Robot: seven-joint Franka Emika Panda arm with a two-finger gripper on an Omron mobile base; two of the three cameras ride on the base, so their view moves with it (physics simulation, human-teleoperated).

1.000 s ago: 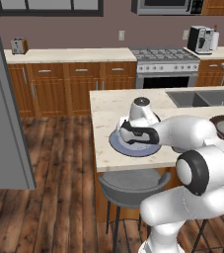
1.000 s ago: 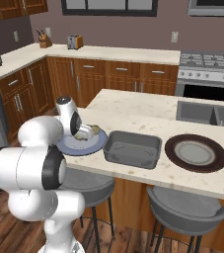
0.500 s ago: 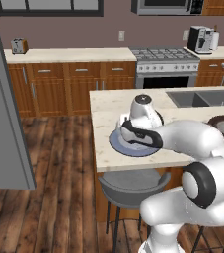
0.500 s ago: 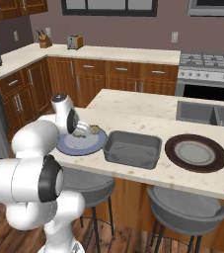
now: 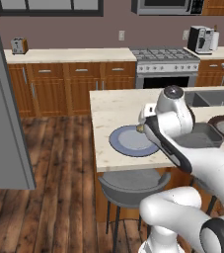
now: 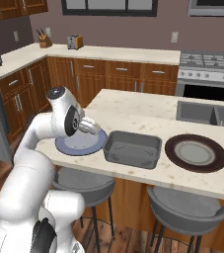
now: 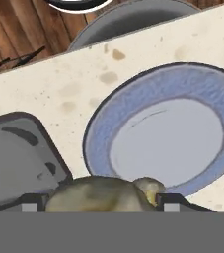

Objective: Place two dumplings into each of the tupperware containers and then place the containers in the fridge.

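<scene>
Your pincer (image 7: 99, 203) grips a dumpling (image 7: 101, 195) above the blue plate's (image 7: 182, 81) edge; the tupperware container (image 7: 15, 158) lies just beside, opposite the plate; carry that way.

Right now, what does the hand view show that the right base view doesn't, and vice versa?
Hand view alone: a dumpling seated between the claw tips. Right base view alone: the dark brown plate, the sink, the stove and the toaster. Both: the blue-grey plate beside the grey tupperware container on the island counter.
</scene>
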